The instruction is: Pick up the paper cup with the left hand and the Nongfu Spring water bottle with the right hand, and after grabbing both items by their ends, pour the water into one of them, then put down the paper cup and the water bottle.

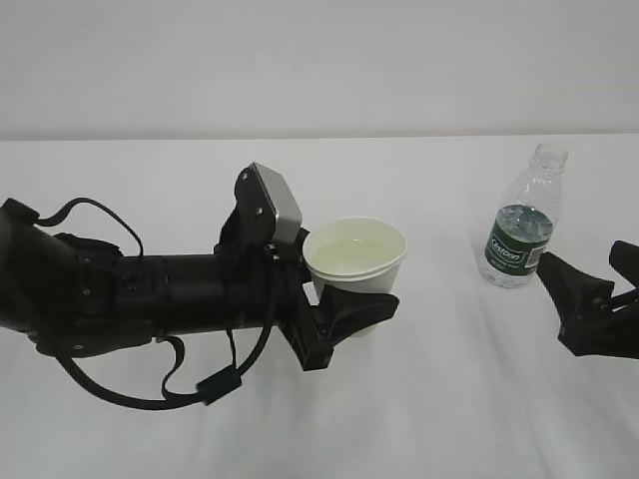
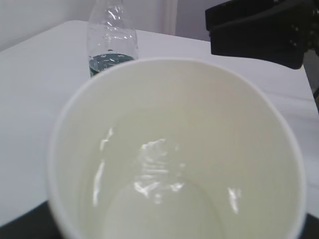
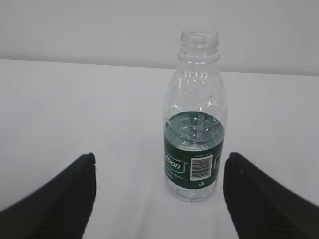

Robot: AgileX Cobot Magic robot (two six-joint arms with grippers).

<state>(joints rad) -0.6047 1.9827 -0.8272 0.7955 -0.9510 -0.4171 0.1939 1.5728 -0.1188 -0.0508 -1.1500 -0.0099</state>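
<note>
Cup (image 1: 355,255), white with cream inside, apparently holding water, clamped in left gripper (image 1: 351,311); right gripper (image 1: 589,299) spread wide.

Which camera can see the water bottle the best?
The right wrist view: the water bottle stands whole and sharp, open mouth and green label clear, between the right claw's open tips. The exterior view shows it small and far off. The left wrist view shows only its blurry top behind the paper cup.

Bright, even, soft-shadowed light; left wrist view blurry, glints inside the paper cup (image 2: 174,149).
</note>
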